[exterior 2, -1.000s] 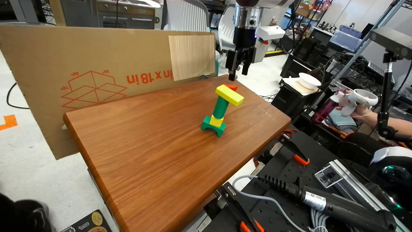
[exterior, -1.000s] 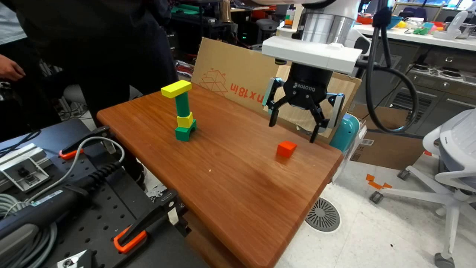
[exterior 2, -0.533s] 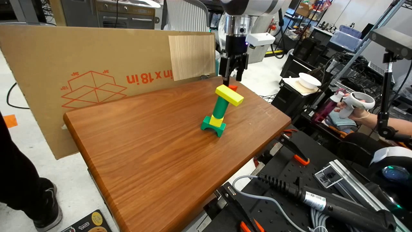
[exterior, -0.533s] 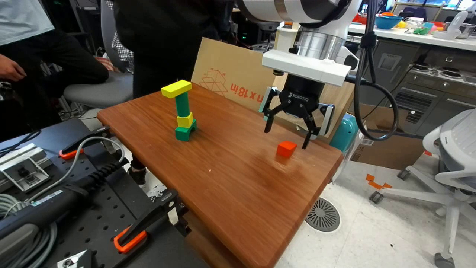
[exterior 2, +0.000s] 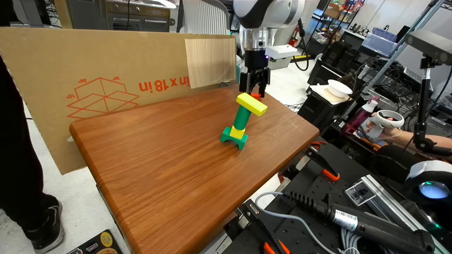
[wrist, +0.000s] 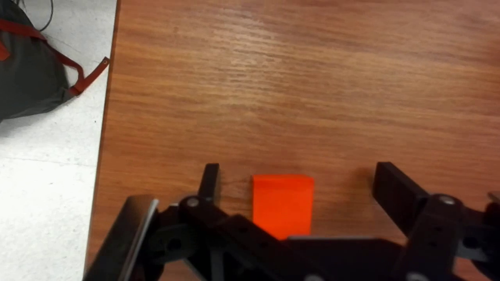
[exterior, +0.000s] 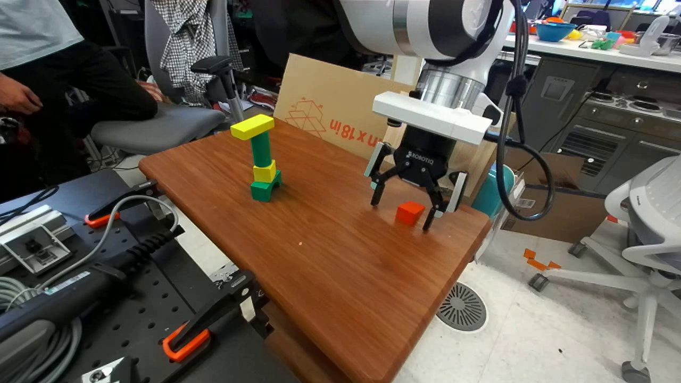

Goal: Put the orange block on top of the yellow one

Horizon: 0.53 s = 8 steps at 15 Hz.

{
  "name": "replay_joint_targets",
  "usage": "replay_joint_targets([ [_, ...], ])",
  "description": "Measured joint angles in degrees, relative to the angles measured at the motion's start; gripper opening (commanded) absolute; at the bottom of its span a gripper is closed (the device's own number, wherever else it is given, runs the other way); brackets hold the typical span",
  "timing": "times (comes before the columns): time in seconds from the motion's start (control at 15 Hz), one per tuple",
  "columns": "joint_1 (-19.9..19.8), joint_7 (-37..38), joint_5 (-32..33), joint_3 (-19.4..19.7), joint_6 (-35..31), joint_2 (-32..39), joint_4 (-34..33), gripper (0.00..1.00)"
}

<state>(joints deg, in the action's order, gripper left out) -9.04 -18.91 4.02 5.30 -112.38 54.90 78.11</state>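
Note:
The orange block (exterior: 409,213) lies on the wooden table near its right end. In an exterior view (exterior 2: 256,95) it is mostly hidden behind the tower. My gripper (exterior: 401,215) is open, pointing down, with its fingers on either side of the orange block. In the wrist view (wrist: 297,171) the block (wrist: 283,207) sits between the fingers, closer to the left one, touching neither. Its lower part is hidden by the gripper. The yellow one (exterior: 252,126) is a flat, elongated block lying on top of a tower, and it also shows in an exterior view (exterior 2: 251,104).
Below the yellow one stand a green cylinder (exterior: 261,149), a small yellow block (exterior: 264,173) and a green arch (exterior: 264,187). A cardboard sheet (exterior: 332,106) stands along the table's (exterior: 319,266) far edge. Clamps (exterior: 186,340) and a black cart lie at the near side.
My open gripper has moved down and slightly left in both exterior views, coming down around the orange block. The blocks have not moved. A person behind has moved.

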Motion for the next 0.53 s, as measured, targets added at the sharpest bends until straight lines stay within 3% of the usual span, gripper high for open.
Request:
replay_joint_targets([
  [0.53, 0.00, -0.02, 1.39, 0.01, 3.12, 1.06, -3.67, 0.12],
])
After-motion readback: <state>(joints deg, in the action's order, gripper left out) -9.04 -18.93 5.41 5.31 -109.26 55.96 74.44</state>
